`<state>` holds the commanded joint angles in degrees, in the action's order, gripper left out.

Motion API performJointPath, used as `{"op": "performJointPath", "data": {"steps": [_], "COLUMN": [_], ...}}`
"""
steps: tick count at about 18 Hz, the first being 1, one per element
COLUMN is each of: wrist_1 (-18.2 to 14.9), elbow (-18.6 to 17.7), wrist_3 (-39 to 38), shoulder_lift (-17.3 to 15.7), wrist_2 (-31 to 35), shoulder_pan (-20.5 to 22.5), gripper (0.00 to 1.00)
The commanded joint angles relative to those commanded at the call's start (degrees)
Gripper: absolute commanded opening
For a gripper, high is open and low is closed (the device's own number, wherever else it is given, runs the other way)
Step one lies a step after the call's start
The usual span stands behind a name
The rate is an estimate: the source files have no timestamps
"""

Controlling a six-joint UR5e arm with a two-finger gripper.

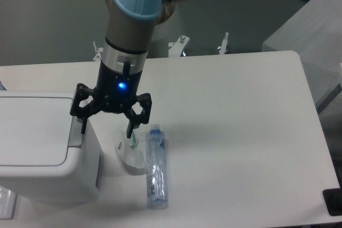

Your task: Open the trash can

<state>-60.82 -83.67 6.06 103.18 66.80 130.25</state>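
Observation:
The trash can is a large boxy white bin at the left edge of the table, its flat inset lid down. Its grey push tab runs along the lid's right edge. My gripper hangs pointing down just right of the bin, fingers spread wide open and empty. The left fingertip is at or just above the grey tab; I cannot tell if it touches. The right fingertip hangs over the table beside the bin.
A clear plastic bottle with a blue cap lies on the table right of the bin. A crumpled clear wrapper lies between the bottle and the bin. Metal clamps stand at the table's far edge.

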Motion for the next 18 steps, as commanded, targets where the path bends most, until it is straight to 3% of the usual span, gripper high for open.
{"op": "performJointPath", "data": {"steps": [18], "wrist_1": [0.6], "elbow": [-0.9], "wrist_3": [-0.8], "shoulder_lift": [0.6], "wrist_2": [0.1], "shoulder_pan": [-0.2], "gripper": [1.0]}}
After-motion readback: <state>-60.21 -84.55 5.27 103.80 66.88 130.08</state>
